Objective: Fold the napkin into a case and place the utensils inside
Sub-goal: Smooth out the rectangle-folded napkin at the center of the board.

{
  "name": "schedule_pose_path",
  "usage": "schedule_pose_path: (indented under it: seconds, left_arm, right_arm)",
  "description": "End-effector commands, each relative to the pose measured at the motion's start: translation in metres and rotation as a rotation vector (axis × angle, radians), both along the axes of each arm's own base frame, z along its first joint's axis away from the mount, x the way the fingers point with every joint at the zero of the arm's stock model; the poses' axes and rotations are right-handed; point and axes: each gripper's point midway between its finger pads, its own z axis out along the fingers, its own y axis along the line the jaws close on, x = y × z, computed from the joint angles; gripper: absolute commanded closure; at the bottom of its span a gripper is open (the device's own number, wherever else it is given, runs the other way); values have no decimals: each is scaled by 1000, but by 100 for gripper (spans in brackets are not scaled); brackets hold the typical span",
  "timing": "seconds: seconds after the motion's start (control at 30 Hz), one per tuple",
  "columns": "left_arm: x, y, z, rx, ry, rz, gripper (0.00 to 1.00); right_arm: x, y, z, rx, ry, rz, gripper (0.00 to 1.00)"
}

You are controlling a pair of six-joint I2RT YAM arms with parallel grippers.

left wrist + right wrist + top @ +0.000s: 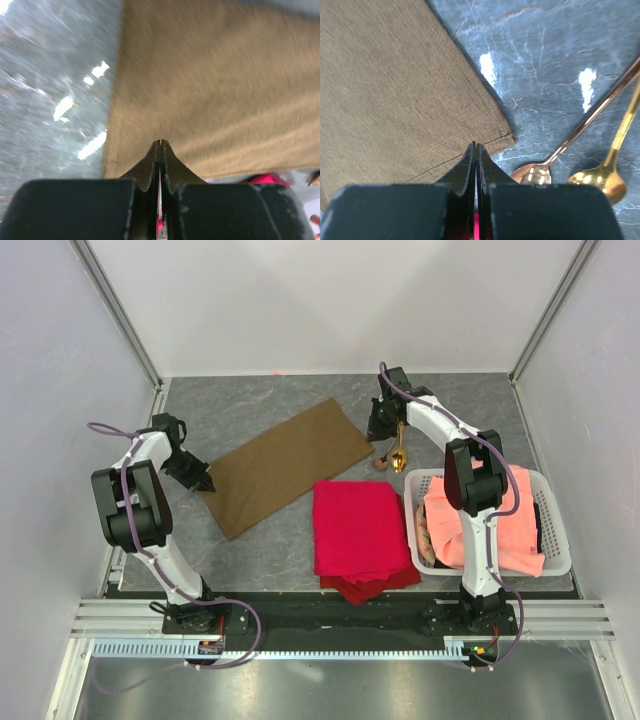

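Left tool [205, 483] is sitting closed at the napkin's [290, 465] left edge, right tool [379, 435] closed at its right-hand corner.

Napkin [395, 100]: matt, finely woven olive-brown cloth. Utensils [536, 174]: polished gold-toned metal. Table [545, 45]: glossy grey marbled surface. Basket [562, 540]: white plastic.

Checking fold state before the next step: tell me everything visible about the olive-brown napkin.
The napkin is thin, matte, olive-brown woven fabric, lying flat and smooth as a long rectangle, set diagonally on the grey table. The edge of a folded-over upper layer shows near its far-right corner. The shut left gripper meets its near-left end, the shut right gripper its far-right corner; whether either pinches fabric is unclear. The two spoons lie just beyond that corner, not touching it.
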Motion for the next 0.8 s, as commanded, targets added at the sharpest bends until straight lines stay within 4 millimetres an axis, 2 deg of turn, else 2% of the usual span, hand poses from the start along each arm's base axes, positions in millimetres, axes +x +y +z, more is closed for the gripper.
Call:
schedule_pose_path:
  seconds: [0.0, 0.23, 0.4, 0.53, 0.67, 0.77]
  left_arm:
    - [17, 22, 0, 35, -28, 39, 98]
    - [27, 33, -3, 27, -34, 69, 98]
    - [32, 41, -10, 32, -20, 91, 98]
    - [31, 56, -24, 49, 15, 119, 98]
    - [33, 75, -34, 60, 42, 138, 98]
    - [34, 77, -33, 51, 40, 132, 98]
  right_arm:
    - [1, 11, -5, 28, 11, 37, 100]
    - [-2, 21, -14, 60, 31, 65, 100]
    - [-6, 17, -27, 41, 56, 59, 100]
    - [-13, 7, -48, 7, 95, 49, 100]
    - [-18, -2, -54, -19, 112, 40, 100]
    - [-18, -3, -52, -24, 107, 51, 100]
